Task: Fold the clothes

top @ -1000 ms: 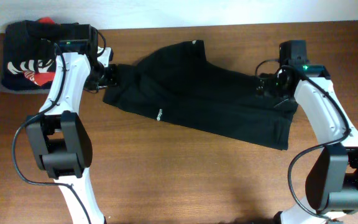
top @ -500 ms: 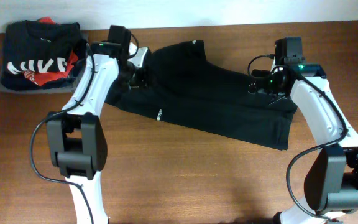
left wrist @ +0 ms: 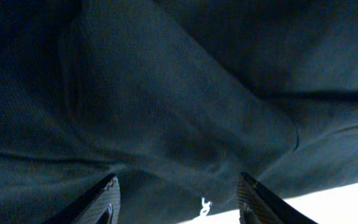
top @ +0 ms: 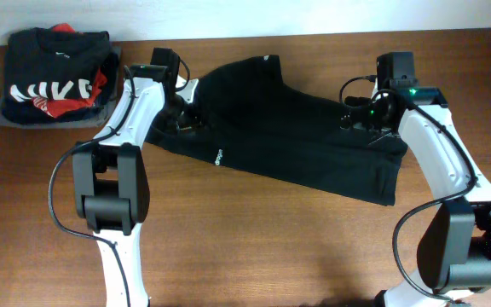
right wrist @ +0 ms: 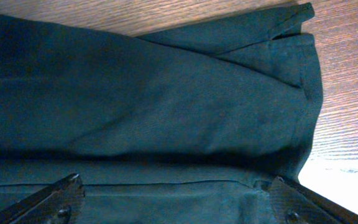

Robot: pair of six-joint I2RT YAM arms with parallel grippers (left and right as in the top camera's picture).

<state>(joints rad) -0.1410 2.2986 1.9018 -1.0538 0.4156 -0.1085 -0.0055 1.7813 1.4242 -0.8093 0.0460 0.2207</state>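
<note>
The clothes (top: 288,136), one plain black garment, lie spread slantwise across the middle of the wooden table, a tiny white logo (top: 216,157) near the front hem and a pale label (top: 265,58) at the back edge. My left gripper (top: 184,118) hovers over the garment's left part; in the left wrist view its fingertips (left wrist: 101,200) stand apart with creased black fabric (left wrist: 166,93) below and nothing pinched. My right gripper (top: 358,119) is over the right end, jaws wide open above a seam and the folded hem (right wrist: 166,93), the garment's corner lying on bare wood.
At the back left corner sits a folded black top with white letters and red print (top: 54,81), stacked on a folded grey garment (top: 7,121). Bare table (top: 254,247) stretches in front of the clothes. The table's back edge meets a white wall (top: 245,17).
My left arm swung right from beside the stack to over the garment's left part, then eased down slightly. The right gripper shifted a little to the left. The garment has not moved.
</note>
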